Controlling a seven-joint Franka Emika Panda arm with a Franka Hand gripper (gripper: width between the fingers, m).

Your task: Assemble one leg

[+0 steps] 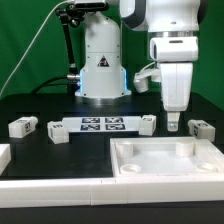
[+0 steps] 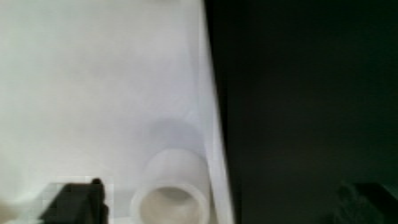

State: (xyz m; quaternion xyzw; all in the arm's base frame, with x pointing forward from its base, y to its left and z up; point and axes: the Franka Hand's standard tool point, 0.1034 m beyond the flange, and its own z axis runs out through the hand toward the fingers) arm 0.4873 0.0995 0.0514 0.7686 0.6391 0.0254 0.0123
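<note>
My gripper (image 1: pixel 174 123) hangs open and empty just above the far right part of the large white panel (image 1: pixel 150 172). In the wrist view its two dark fingertips (image 2: pixel 75 203) stand wide apart, with the panel's surface (image 2: pixel 107 90) and a round hole (image 2: pixel 173 196) between them. Several small white legs with tags stand on the black table: one (image 1: pixel 200 128) just to the exterior view's right of the gripper, one (image 1: pixel 149 123) to its left, and two more (image 1: pixel 57 133) (image 1: pixel 22 126) further left. No leg shows in the wrist view.
The marker board (image 1: pixel 103 124) lies between the middle legs. The robot's base (image 1: pixel 100 65) stands behind it. Another white part (image 1: pixel 3 155) shows at the exterior view's left edge. In the wrist view, black table (image 2: pixel 302 100) lies beside the panel's rim.
</note>
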